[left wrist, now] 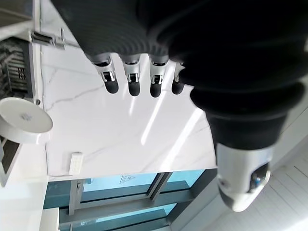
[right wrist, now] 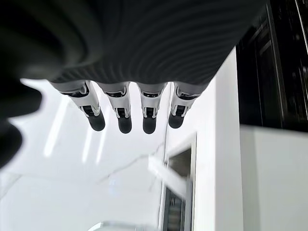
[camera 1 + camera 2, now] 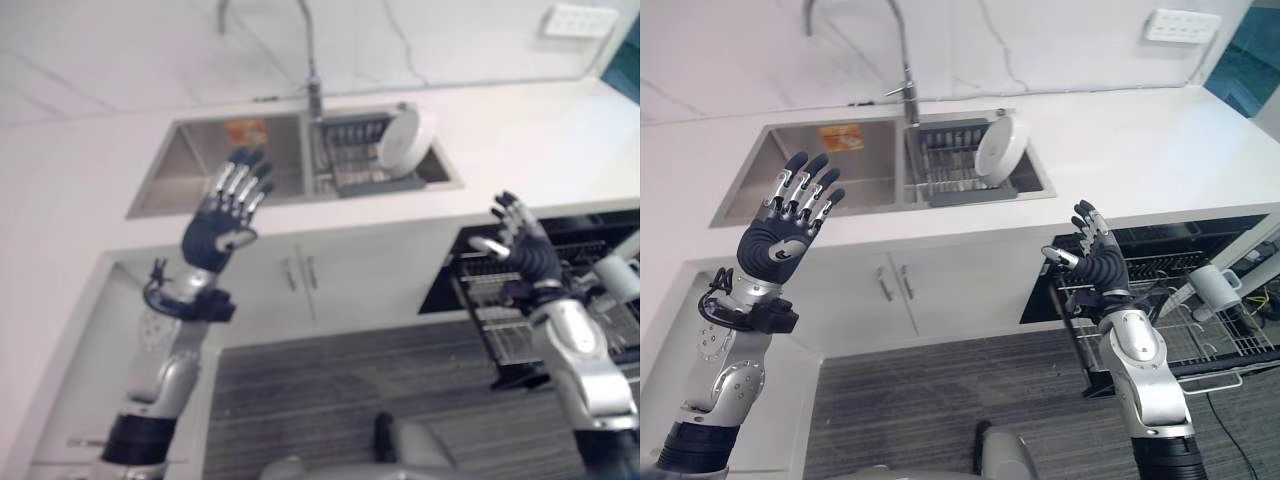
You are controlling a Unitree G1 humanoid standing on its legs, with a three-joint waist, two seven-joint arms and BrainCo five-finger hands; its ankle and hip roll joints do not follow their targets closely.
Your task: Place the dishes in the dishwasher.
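nearest to me, both my hands are raised in the air with nothing in them. left hand point(image 3: 780, 232): palm facing inward over the near edge of the white counter point(image 3: 1160, 150), in front of the left basin of the sink point(image 3: 790, 170); fingers point(image 1: 131, 79) straight and slightly spread, thumb apart, touching nothing. right hand point(image 3: 1095, 258): raised in front of the open dishwasher point(image 3: 1160, 290) at the right; fingers point(image 2: 124, 115) extended in a row, relaxed, gripping nothing.

hard to make out: the dishwasher's pulled-out lower rack point(image 3: 1200, 340) is partly covered by my right forearm and cut off at the right edge, so i cannot tell what rests in its wire grid. a light grey object on a rod point(image 3: 1215, 285) lies over the rack; i cannot identify it. the faucet point(image 3: 902, 60) is cut off at the top. an orange item point(image 3: 840, 136) lies at the far side of the left basin; what it is cannot be read.

task item: a white plate point(image 3: 1000, 148) stands tilted on edge in the dark wire drainer point(image 3: 950, 165) that sits in the right basin of the sink, well apart from both hands and from the dishwasher. white cabinet doors point(image 3: 890, 290) sit below the counter, between my hands. a wall socket plate point(image 3: 1180, 26) is at far right.
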